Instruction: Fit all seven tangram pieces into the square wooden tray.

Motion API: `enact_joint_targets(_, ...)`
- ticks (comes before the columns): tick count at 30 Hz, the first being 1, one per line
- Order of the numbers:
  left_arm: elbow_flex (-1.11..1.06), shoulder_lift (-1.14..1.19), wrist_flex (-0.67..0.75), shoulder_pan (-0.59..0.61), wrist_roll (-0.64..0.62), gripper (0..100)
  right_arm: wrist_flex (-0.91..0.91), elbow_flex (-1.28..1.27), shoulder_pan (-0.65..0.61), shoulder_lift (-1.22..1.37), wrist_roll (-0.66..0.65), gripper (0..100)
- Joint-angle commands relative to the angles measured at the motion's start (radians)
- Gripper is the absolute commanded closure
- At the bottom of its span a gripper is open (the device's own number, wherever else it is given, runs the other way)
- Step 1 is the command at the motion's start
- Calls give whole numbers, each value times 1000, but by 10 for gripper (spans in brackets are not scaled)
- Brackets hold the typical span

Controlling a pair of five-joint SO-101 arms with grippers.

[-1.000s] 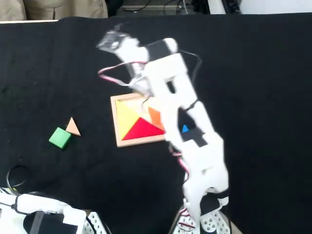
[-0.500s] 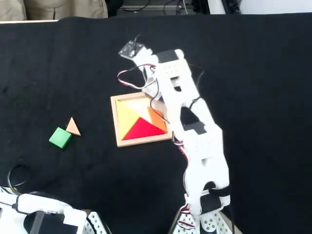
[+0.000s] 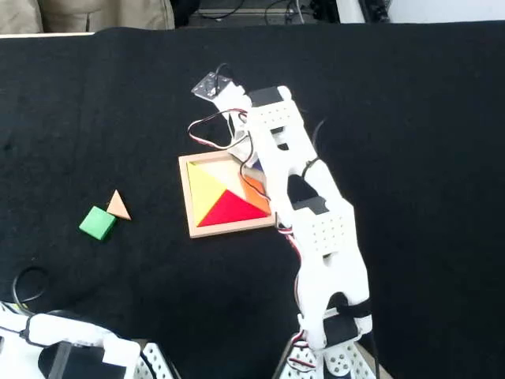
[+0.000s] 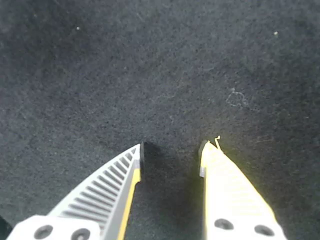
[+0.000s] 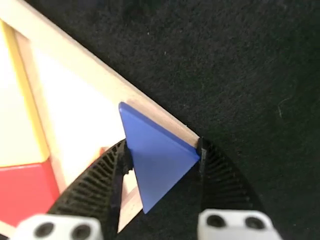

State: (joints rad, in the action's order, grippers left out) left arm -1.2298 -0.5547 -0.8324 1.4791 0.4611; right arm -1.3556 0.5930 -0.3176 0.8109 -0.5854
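Top-down view: the tray [image 3: 233, 227] sits about mid-frame, slightly skewed. It's got a yellow triangle [image 3: 202, 185], a red triangle [image 3: 234, 208] and an orange piece [image 3: 252, 189] in it. The right arm [image 3: 316, 229] stretches from the bottom edge up over the tray's upper right corner. Off at the left of the frame, on the black surface [image 3: 426, 118], a green square [image 3: 97, 223] and a small peach triangle [image 3: 118, 206] sit right next to each other.

Left wrist view: the left fingers [image 4: 117, 190] are spread apart with nothing between them, over bare black surface.

Right wrist view: the right fingers [image 5: 100, 185] are clamped on the blue triangle [image 5: 157, 160]. Its long edge runs along one finger and its square corner presses against the other. One sharp tip pokes forward across the tray's rim. Inside that rim there's bare tray floor, then the yellow and red pieces.
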Motion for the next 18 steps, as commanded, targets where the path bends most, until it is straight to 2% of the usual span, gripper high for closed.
enact_joint_targets(1, -33, 11, -2, -10, 11, 805, -29, 25, -32, -5, 18, 875)
enact_joint_targets(18, -33, 11, -2, -10, 11, 805, -180, 124, -66, -38, 51, 875)
